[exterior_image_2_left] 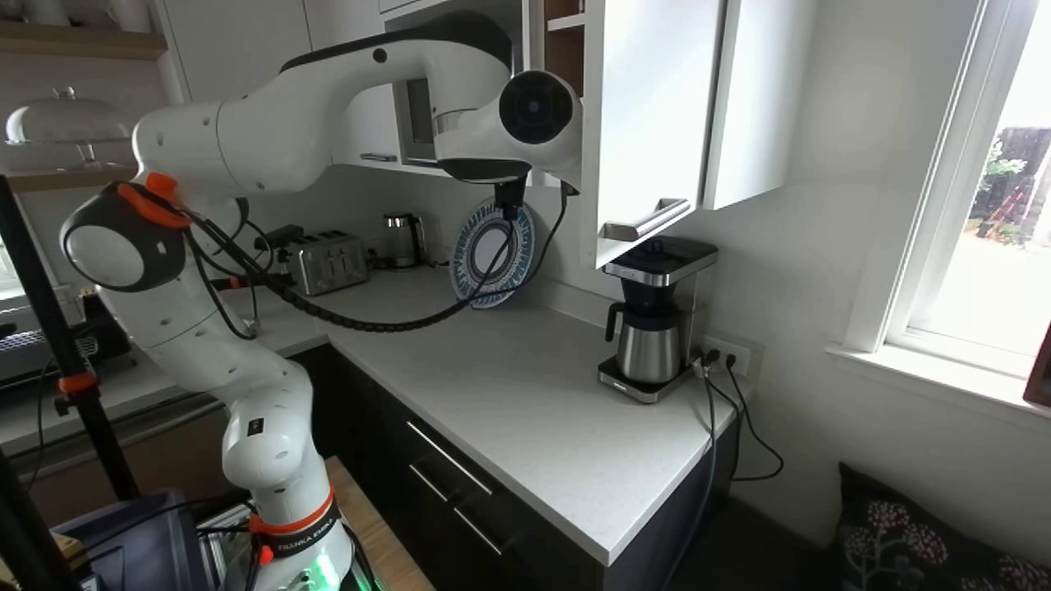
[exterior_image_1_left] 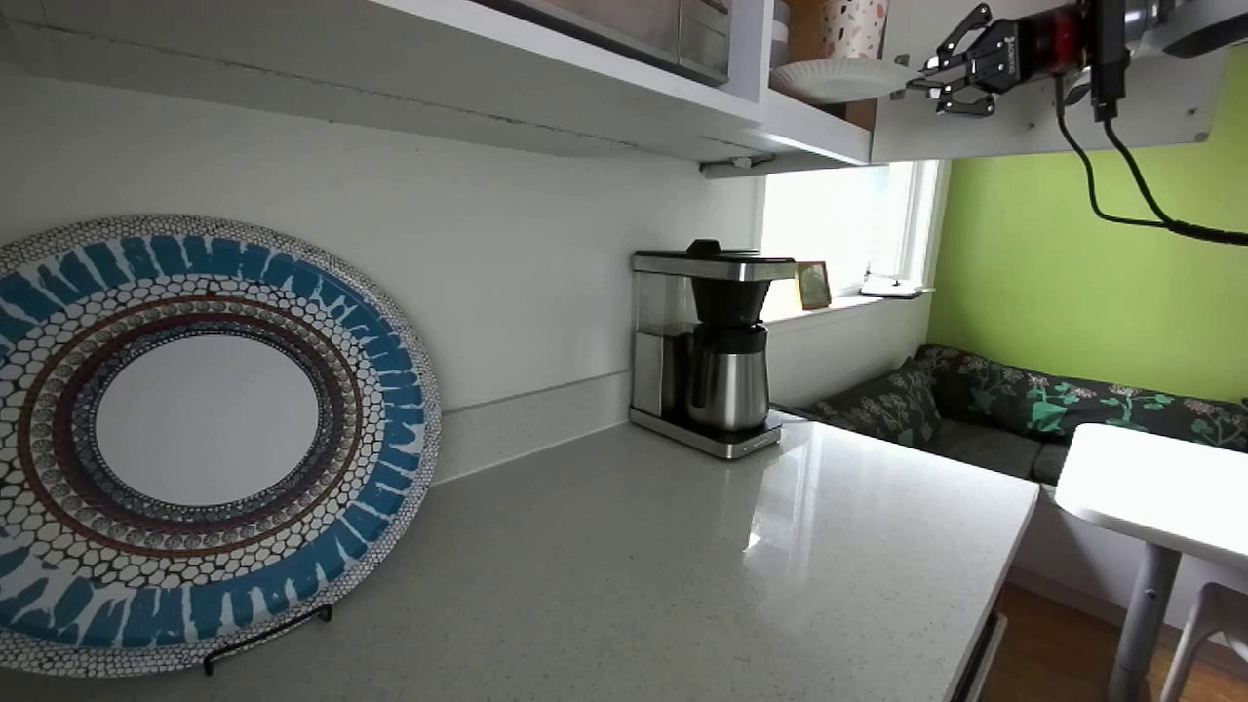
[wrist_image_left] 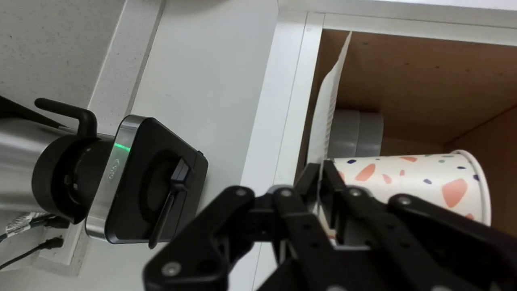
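Platter (exterior_image_1_left: 207, 419) stands propped on the counter (exterior_image_1_left: 585, 565), left | coffee maker (exterior_image_1_left: 726, 336) stands by the wall (exterior_image_1_left: 536, 263) | plate (exterior_image_1_left: 838, 80) is nearly level at the cabinet's (exterior_image_1_left: 811, 132) mouth, cup (exterior_image_1_left: 854, 29) just above; I can't tell if they touch | gripper (exterior_image_1_left: 918, 84) at far right clamps the plate's edge

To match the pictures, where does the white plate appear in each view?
In an exterior view: white plate at upper right, in the gripper.
In an exterior view, with a toaster: not visible.
Wrist view: just right of centre, nearly edge-on.
Shared landmark: the coffee maker, in all three.
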Robot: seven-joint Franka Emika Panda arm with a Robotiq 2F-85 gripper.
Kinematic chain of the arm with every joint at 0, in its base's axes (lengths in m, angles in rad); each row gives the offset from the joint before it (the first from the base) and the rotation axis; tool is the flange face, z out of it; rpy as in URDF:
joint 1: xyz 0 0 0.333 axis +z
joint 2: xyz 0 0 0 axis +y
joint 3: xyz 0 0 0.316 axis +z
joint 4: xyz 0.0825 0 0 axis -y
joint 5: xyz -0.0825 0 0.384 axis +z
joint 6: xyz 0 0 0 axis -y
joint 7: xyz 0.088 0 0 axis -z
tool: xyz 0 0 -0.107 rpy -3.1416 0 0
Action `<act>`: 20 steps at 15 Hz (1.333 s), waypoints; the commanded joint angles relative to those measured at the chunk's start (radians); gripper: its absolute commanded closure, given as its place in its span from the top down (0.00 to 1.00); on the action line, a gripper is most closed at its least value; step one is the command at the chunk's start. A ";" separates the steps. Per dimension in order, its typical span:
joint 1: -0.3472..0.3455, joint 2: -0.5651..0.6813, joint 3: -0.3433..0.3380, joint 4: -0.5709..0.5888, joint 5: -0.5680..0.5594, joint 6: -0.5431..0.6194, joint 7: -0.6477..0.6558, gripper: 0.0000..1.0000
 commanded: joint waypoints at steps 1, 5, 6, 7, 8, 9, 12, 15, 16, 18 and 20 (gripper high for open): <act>0.016 0.028 0.001 0.028 0.022 0.019 0.018 0.02; 0.023 0.045 0.001 0.045 0.028 0.020 0.017 0.02; 0.024 0.048 0.002 0.047 0.031 0.021 0.017 0.02; 0.025 0.052 0.003 0.051 0.033 0.021 0.017 0.02; 0.025 0.056 0.003 0.054 0.036 0.021 0.017 0.02; 0.025 0.059 0.005 0.058 0.037 0.022 0.017 0.02; 0.027 0.069 0.008 0.067 0.039 0.022 0.017 0.02; 0.029 0.076 0.011 0.071 0.037 0.021 0.016 0.02; 0.029 0.078 0.012 0.073 0.036 0.022 0.019 0.02; 0.029 0.081 0.015 0.075 0.035 0.024 0.018 0.02; 0.030 0.087 0.016 0.079 0.034 0.025 0.018 0.02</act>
